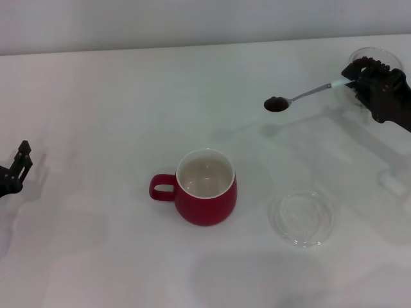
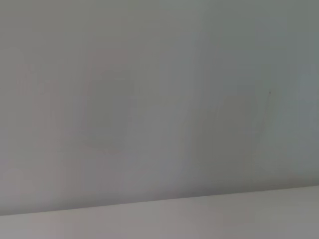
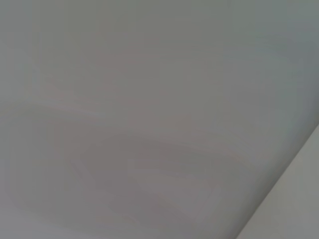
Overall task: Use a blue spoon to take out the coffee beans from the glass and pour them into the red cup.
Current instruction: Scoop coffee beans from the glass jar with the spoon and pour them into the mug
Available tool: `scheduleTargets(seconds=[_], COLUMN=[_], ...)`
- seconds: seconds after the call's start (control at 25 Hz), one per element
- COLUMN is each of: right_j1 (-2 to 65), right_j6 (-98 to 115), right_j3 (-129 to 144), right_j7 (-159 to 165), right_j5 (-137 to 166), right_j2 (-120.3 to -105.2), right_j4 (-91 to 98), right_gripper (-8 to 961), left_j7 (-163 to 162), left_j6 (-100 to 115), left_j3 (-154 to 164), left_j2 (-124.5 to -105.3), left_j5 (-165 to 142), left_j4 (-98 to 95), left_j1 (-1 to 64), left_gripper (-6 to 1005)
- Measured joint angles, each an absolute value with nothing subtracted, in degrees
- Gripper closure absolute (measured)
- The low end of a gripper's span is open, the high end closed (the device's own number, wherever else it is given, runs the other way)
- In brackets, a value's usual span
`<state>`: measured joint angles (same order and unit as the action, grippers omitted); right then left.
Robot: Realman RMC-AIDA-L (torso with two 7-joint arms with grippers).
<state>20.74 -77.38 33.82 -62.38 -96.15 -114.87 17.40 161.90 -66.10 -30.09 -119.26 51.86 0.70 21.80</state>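
Right pincer (image 1: 357, 76) holds blue spoon (image 1: 307, 94) with coffee beans (image 1: 277, 104).

Red cup (image 1: 207, 196): deep red outside, white inside, no pattern. Blue spoon (image 1: 307, 94): silver bowl and neck, pale blue handle end at the black right gripper (image 1: 359, 72) fingers. Coffee beans (image 1: 277, 104) in its bowl: near black. Dish (image 1: 302, 217) clear. Table (image 1: 96, 102) plain white.

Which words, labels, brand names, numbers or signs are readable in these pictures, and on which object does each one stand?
None: no readable text appears in any view.
The deep-red rounded mug, the flat clear glass dish, the light-blue-handled metal spoon and the right gripper show no marking.
Both wrist views show only plain grey surface.
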Motion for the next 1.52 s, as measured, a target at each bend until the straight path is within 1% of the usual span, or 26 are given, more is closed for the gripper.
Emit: scheduleTargets(seconds=[1.52], right_j1=[22.4], right_j6=[-83.8], right_j3=[41.5], right_j7=[-65.6], right_j5=[-96.8], right_j2=[-115.43], right_j4=[12.0], right_gripper=[779], left_j7=[161.9], left_j6=[-66.1], left_j3=[-29.9], left_j2=[-119.44], left_j5=[51.9], left_j4=[0.9], left_j1=[21.7], left_gripper=[408])
